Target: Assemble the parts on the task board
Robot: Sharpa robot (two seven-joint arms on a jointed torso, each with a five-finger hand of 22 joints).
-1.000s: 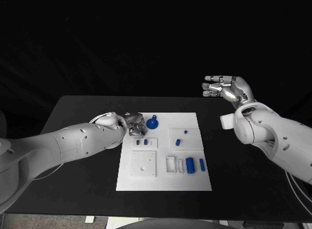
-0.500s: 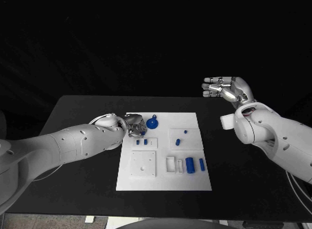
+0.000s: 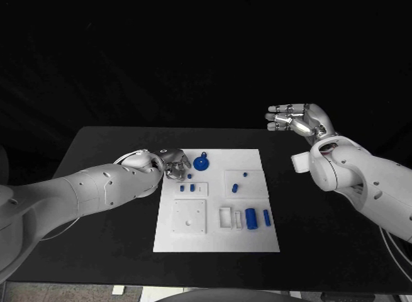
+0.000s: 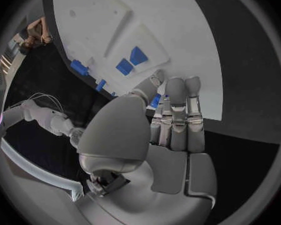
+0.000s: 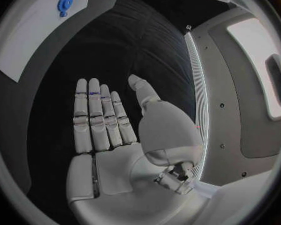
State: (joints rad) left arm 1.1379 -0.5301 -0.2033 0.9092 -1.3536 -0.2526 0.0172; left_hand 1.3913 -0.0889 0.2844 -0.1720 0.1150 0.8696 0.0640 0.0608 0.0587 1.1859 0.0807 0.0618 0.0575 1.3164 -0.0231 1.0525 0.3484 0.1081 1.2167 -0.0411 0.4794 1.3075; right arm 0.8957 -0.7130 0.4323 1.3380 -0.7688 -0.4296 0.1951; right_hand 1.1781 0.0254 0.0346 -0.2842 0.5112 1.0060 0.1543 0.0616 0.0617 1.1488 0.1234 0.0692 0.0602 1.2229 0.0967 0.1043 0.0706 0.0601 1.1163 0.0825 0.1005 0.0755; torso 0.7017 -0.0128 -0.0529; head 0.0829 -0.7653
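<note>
Board [image 3: 215,236] sits mid-table, blue parts [image 3: 251,218] lying on it. Left hand [image 3: 174,162] at the board's far-left corner, fingers curled together beside the round blue piece [image 3: 201,163]; a bit of blue shows at the fingertips [image 4: 176,87], can't tell if it's gripped. Right hand [image 3: 298,117] well off the board, up past its far-right side, fingers straight, holding nothing.

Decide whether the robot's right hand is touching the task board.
Apart. In the head view the right hand is raised beyond the table's far right corner, with bare black table between it and the task board.
</note>
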